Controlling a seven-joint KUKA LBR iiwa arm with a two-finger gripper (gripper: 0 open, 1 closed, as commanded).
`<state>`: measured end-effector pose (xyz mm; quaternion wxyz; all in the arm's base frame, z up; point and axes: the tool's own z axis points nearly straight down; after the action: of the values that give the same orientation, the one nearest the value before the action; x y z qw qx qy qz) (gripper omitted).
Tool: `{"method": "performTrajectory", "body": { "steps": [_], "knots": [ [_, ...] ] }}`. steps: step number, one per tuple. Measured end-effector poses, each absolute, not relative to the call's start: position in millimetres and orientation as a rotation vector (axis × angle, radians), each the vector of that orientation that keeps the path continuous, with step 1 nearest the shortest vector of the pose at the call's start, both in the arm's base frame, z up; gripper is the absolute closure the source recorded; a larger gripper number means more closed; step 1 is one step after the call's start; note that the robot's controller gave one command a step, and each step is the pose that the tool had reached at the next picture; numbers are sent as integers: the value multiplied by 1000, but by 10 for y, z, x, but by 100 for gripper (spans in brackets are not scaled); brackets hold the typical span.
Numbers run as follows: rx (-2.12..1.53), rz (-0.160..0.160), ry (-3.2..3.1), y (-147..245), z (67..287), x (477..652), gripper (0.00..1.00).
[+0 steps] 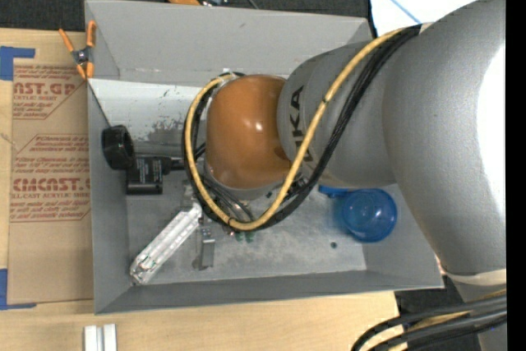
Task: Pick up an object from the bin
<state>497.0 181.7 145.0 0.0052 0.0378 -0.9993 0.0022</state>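
My gripper sticks out as a grey tip below the arm's wrist, low in the middle of the bin floor. Just left of it lies a clear plastic tube, slanting from the lower left up toward the wrist; whether the two touch I cannot tell. A black tool with a round knob and a blocky body lies at the bin's left side, apart from the gripper. On the right of the floor rests a blue round cup-like thing, partly under the arm.
The arm and its orange cover with looping cables hide the bin's middle. Sloping grey walls close in on all sides. Bare floor shows between the gripper and the blue thing.
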Motion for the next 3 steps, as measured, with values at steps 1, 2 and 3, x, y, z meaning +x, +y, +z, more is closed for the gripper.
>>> {"method": "performTrajectory", "body": {
  "steps": [1, 2, 3],
  "knots": [
    [235, -16, -3154, 1992, 2323, 5263, 0],
    [208, -15, -3156, 1993, 2097, 5217, 0],
    [255, -14, -3151, 1905, 2311, 5135, 0]
  ]
}}
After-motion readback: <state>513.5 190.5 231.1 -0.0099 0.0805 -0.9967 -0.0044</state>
